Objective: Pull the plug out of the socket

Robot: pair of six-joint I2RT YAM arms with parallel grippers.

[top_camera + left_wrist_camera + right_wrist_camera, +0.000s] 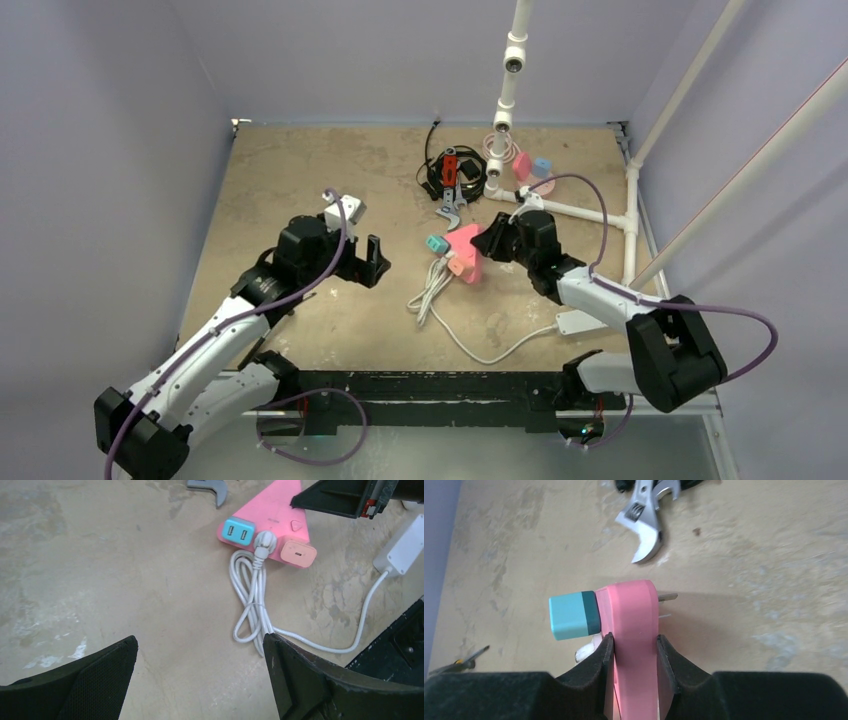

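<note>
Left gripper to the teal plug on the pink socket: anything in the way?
Nothing visible. Bare table lies between the open left gripper and the teal plug on the pink socket, which the right gripper holds. The white cord lies looped close beside that line, its head next to the teal plug.

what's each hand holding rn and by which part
The right hand clamps the pink triangular block across its body, behind the teal plug. The left hand is open, holding nothing.
</note>
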